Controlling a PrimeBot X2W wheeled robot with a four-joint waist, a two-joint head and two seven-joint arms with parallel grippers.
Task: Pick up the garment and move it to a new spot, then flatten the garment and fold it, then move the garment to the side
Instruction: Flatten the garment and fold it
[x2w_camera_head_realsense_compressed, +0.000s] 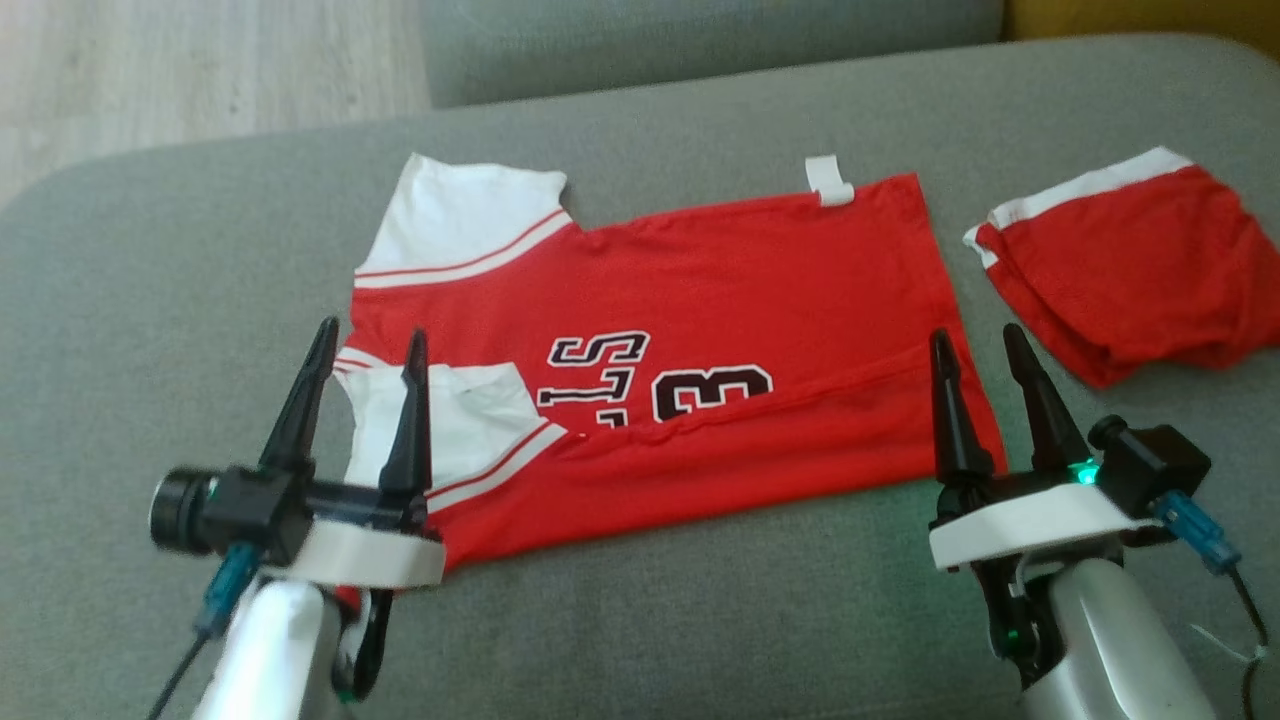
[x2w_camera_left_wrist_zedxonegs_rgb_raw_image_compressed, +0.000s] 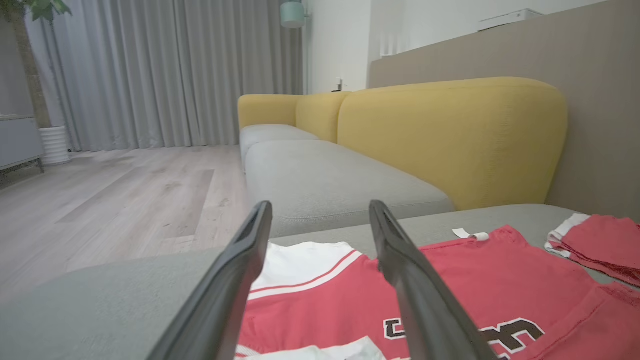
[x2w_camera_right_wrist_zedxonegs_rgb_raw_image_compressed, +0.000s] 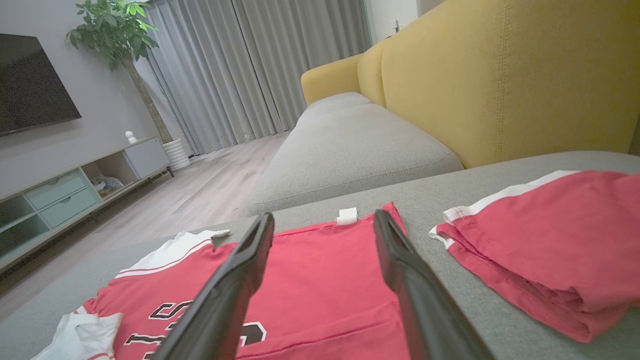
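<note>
Nearest me, my pale, glossy forearms (x2w_camera_head_realsense_compressed: 1110, 640) end in long, tapering dark fingers. The left gripper (x2w_camera_head_realsense_compressed: 371, 335) is released, its matte fingers spread wide with nothing between them, standing over the jersey's near left sleeve. The right gripper (x2w_camera_head_realsense_compressed: 975, 335) is likewise released and empty, its fingers parted over the jersey's near right corner. Whether any tip touches the cloth I cannot tell. Under them runs the grey cushion (x2w_camera_head_realsense_compressed: 700, 620), a fine woven fabric with rounded edges. The garment, a red jersey (x2w_camera_head_realsense_compressed: 700, 300), lies flat across the middle of that cushion, neck end to my left and hem to my right. Its near long edge is folded up over the front, partly covering the black, white-outlined lettering (x2w_camera_head_realsense_compressed: 660, 385). The knit looks thin and smooth. The far sleeve (x2w_camera_head_realsense_compressed: 460, 210) is white with a red-striped band. A small white tag (x2w_camera_head_realsense_compressed: 828, 180) curls at the far edge. Apart to the right lies a second red garment (x2w_camera_head_realsense_compressed: 1130, 270), loosely folded, with a white band. Beyond, the left wrist view shows another grey seat (x2w_camera_left_wrist_zedxonegs_rgb_raw_image_compressed: 325, 175), a plump mustard-yellow backrest (x2w_camera_left_wrist_zedxonegs_rgb_raw_image_compressed: 450, 140), a pale wood-grain floor (x2w_camera_left_wrist_zedxonegs_rgb_raw_image_compressed: 115, 200) and pleated grey curtains (x2w_camera_left_wrist_zedxonegs_rgb_raw_image_compressed: 175, 75).
</note>
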